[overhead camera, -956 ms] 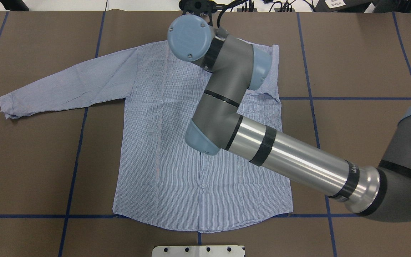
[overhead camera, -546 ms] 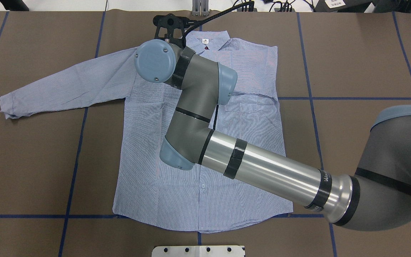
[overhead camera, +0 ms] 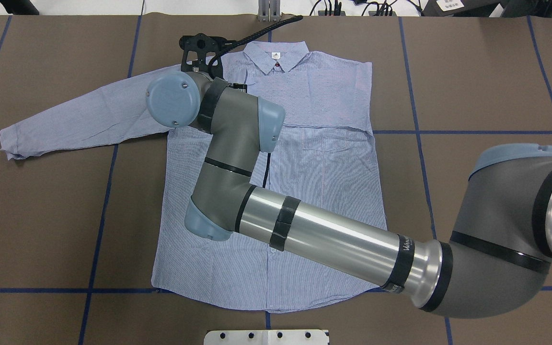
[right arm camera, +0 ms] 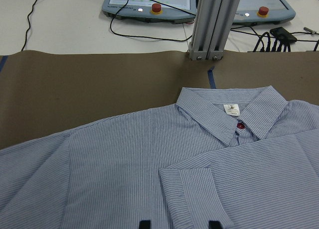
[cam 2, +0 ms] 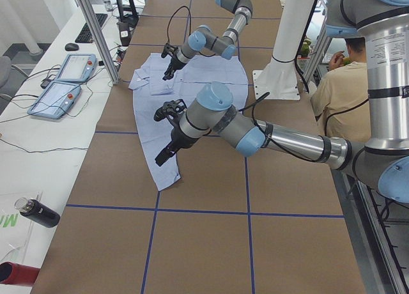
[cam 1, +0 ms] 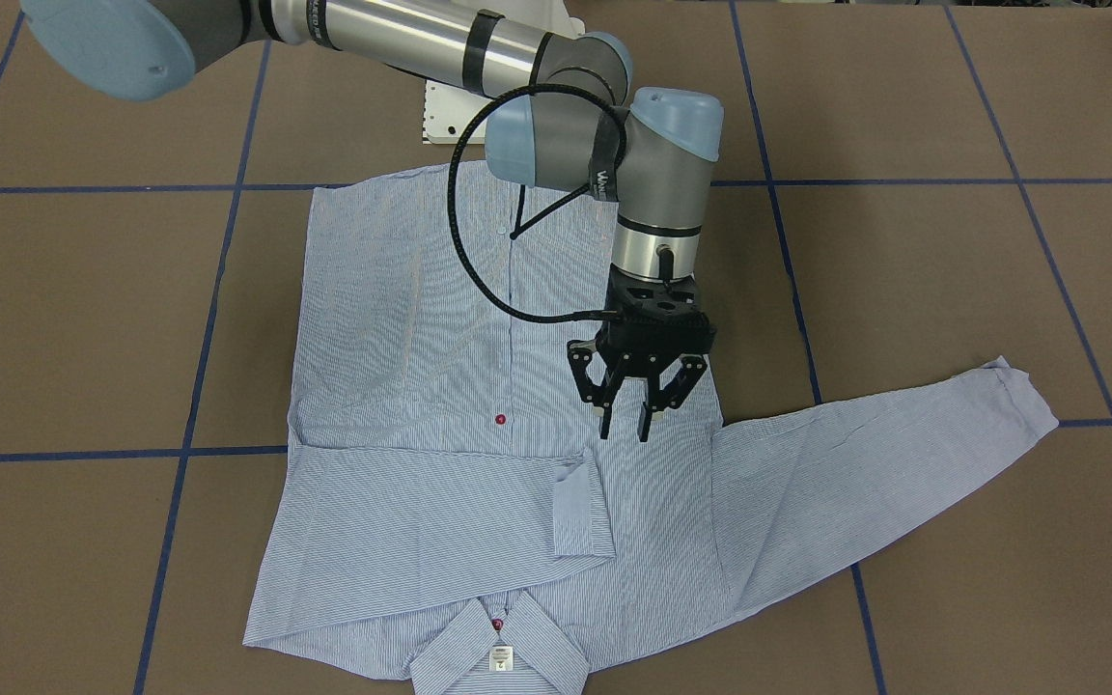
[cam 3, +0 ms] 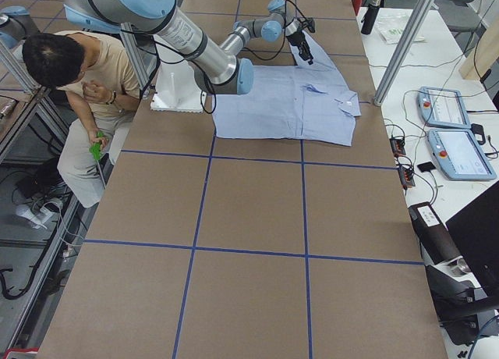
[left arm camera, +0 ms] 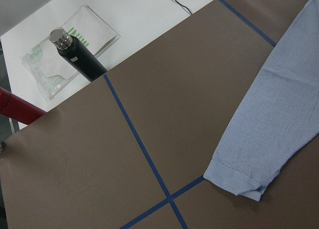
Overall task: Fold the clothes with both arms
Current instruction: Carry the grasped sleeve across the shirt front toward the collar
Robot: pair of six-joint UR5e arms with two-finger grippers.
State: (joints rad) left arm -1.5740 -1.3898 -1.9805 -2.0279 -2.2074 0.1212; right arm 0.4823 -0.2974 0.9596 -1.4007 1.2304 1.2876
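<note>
Right claw (cam 1: 640, 413) hangs released and empty just above the shirt (cam 1: 421, 319), which lies flat, buttons up, on the surface (cam 1: 952, 290). One sleeve (cam 1: 421, 521) lies folded across the chest and, I judge, needs no holding. Left claw (cam 2: 163, 156) waits near the outstretched sleeve (cam 1: 884, 454), likely next to fold; it is empty, but I can't tell whether it is open or closed.

The right arm (overhead camera: 333, 235) was a silver tube with grey elbows, pale blue screw-studded caps, lettered black bands, a black cable (cam 1: 452, 208) and black two-finger gripper (cam 1: 625, 434).
</note>
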